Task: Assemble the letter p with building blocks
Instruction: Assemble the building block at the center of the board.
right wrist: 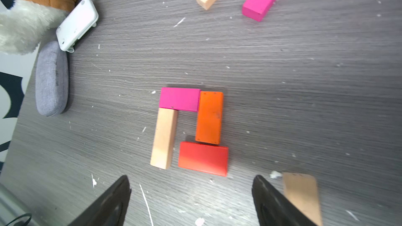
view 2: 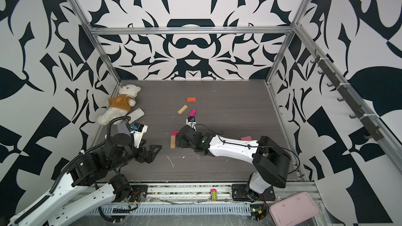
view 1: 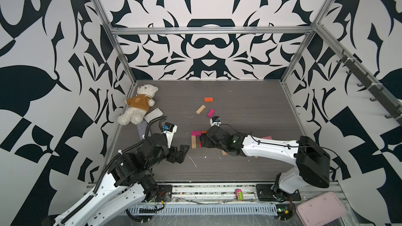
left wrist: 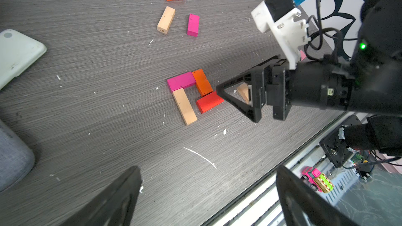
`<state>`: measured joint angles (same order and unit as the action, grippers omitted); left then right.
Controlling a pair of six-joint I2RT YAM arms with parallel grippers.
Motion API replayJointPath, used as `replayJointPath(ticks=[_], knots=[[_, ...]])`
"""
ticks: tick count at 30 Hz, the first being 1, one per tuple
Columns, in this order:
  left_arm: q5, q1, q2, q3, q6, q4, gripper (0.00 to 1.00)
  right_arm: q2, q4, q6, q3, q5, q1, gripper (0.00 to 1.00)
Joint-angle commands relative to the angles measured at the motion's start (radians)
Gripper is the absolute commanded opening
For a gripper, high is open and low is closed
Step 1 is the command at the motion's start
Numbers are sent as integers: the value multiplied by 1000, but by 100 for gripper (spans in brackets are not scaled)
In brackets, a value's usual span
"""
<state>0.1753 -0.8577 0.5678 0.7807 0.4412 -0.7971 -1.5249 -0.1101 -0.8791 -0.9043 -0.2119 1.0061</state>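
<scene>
Now forming: magenta block (right wrist: 179,99), tan block (right wrist: 164,138), orange block (right wrist: 209,117) and red block (right wrist: 203,158) are lying as a near-closed loop on the counter (right wrist: 304,83).
Right tool (right wrist: 191,190): hovering wide open beside the red block, gripping nothing.
Left tool (left wrist: 207,181): hanging open and empty, well apart.
Doing it well: probably backing away without nudging the slightly askew red block.
Surface: grey woodgrain, carrying spare blocks (view 1: 208,99) farther back.
Room: patterned black-and-white walls (view 1: 206,51) enclosing it.
</scene>
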Motion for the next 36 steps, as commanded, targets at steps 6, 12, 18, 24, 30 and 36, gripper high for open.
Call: replayJointPath(ticks=[6,12,18,24,30,36], knots=[[-12,3,7,-8,-5,-17,99,82,268,19,236,285,-137,77],[-14,3,17,-9,-4,-17,99,7,410,-18,280,387,-174,42],[-11,3,21,-9,-5,-17,100,-34,409,-18,258,394,-173,36],[-13,3,21,-9,-5,-17,99,-82,420,-26,242,400,-173,32],[-15,3,25,-8,-4,-17,99,-117,441,-42,227,425,-175,29],[-16,3,21,-8,-4,-17,99,-139,453,-54,217,439,-176,26]])
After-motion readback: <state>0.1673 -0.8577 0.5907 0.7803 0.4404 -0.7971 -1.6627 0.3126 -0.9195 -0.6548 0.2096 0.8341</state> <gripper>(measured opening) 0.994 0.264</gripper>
